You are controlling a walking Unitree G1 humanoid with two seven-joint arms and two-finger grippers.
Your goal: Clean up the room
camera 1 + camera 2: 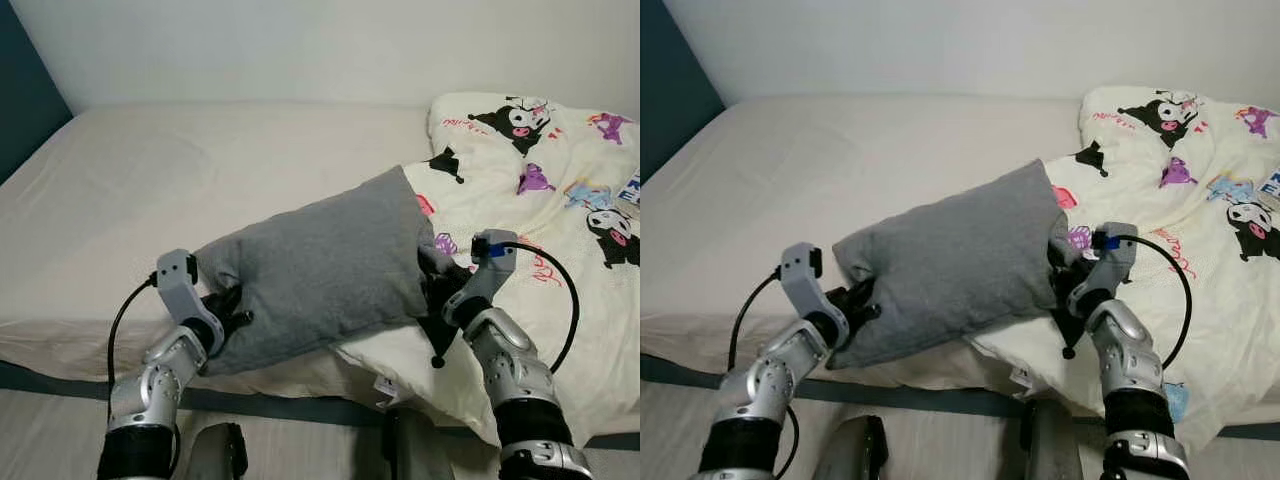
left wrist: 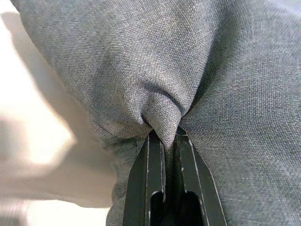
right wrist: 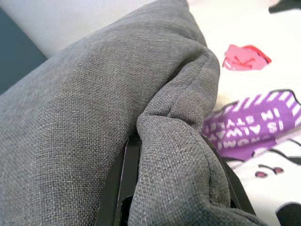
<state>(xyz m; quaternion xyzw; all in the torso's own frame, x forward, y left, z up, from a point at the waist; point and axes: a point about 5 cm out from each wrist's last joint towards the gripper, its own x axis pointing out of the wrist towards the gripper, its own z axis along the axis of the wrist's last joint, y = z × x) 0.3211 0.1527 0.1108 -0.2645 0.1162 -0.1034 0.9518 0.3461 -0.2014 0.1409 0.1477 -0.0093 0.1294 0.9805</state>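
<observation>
Grey pillow (image 1: 320, 265) lengthwise along the bed's (image 1: 150, 190) front edge, left gripper (image 2: 168, 141) and right gripper (image 1: 432, 288) each clamped on an end, beside the "IS ALWAYS IN STYLE" duvet (image 1: 560, 190).

One grey pillow (image 1: 320, 265) lies near the middle of one bed (image 1: 150, 190). One cartoon-printed duvet (image 1: 540, 200) is heaped on the right. Two claws, left claw (image 1: 232, 312) and right claw (image 1: 437, 285).

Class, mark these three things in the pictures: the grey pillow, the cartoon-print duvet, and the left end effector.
grey pillow (image 1: 320, 260), left eye view, middle of its face.
cartoon-print duvet (image 1: 560, 200), left eye view, printed upper surface.
left end effector (image 2: 170, 141), left wrist view, between fingertips pinching pillow fabric.
</observation>
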